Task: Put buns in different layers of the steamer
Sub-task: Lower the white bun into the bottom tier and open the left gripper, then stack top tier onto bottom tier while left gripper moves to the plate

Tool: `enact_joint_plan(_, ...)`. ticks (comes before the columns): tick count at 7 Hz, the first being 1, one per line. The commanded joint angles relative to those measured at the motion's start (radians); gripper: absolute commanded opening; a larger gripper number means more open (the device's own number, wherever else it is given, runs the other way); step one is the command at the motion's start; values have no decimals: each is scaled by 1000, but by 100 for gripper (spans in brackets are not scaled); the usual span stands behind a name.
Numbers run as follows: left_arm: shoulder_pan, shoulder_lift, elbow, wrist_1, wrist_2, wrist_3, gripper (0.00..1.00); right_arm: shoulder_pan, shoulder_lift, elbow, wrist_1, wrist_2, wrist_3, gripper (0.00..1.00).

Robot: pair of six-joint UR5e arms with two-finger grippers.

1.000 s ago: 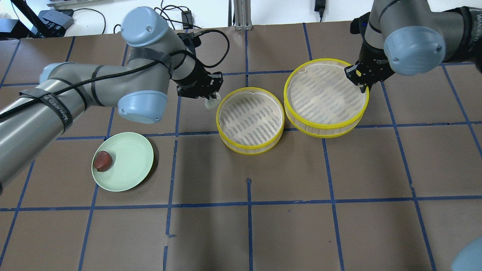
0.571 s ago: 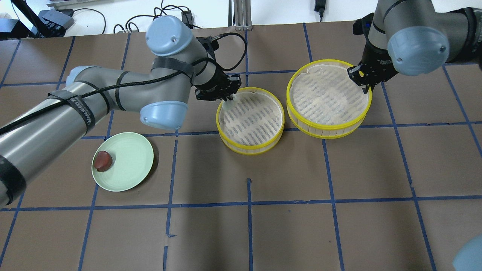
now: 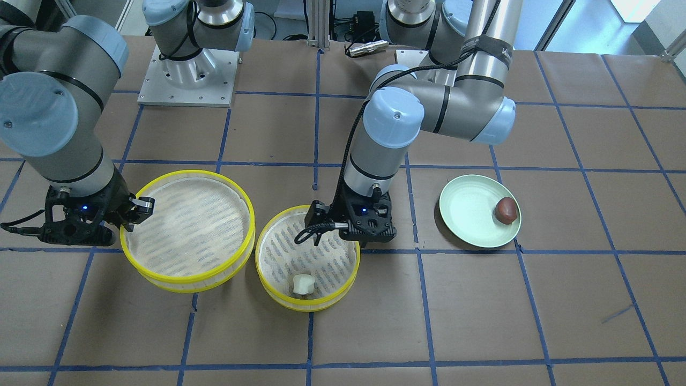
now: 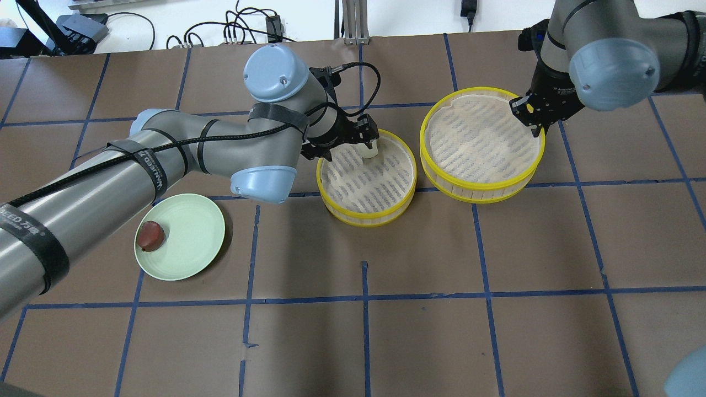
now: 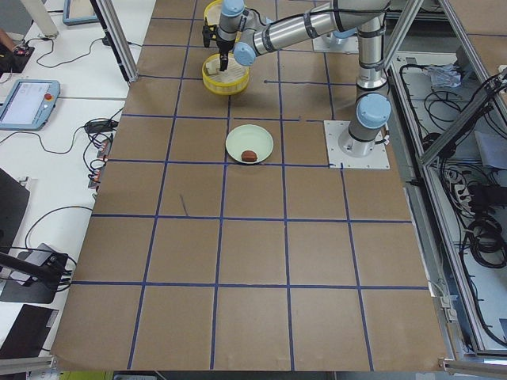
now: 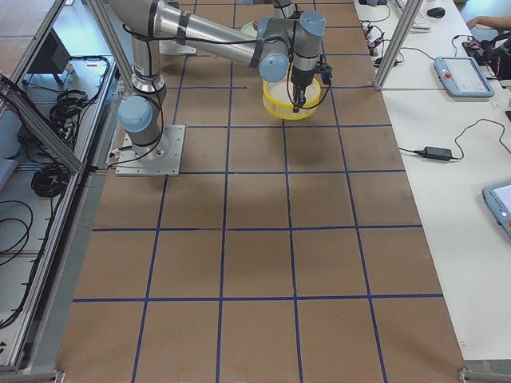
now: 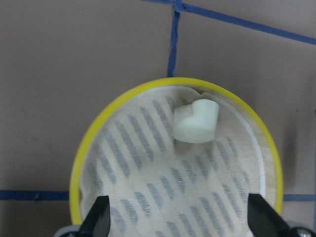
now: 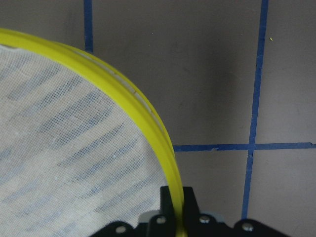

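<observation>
The steamer's two yellow-rimmed trays are side by side, not stacked, the larger one held up in the air. The white bun [image 3: 303,284] lies on the mesh of the smaller tray [image 4: 366,220] near its far rim; it also shows in the left wrist view [image 7: 196,121]. My left gripper [image 4: 366,139] hangs open and empty above that tray, its fingertips [image 7: 100,217] wide apart. My right gripper [image 4: 534,125] is shut on the rim of the larger tray [image 4: 480,190], and the rim [image 8: 170,163] runs between its fingers. The reddish-brown bun [image 4: 150,236] sits on the pale green plate [image 4: 196,242].
The plate is at the front left of the overhead view, under my left forearm. Brown table [image 4: 386,331] with blue tape lines. Cables and a metal post [image 4: 353,22] lie beyond the table's far edge.
My left gripper carried the white bun rightwards over the smaller tray and opened; the bun now lies on the mesh. My right gripper has stayed on the larger tray's rim.
</observation>
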Motion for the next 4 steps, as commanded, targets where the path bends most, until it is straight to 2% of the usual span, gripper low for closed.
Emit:
enact_joint_plan(1,104,100,-45,-118,48,247,100,85,13,-55,4,75,214,7)
enact_joint_plan(2,179,157,-85,-164,138,435,100,151,66,-88,-5,90,340,7)
enact_joint_plan(4,324,200,-156,-180,148,657,100,222,163,-138,-16,107,498,7)
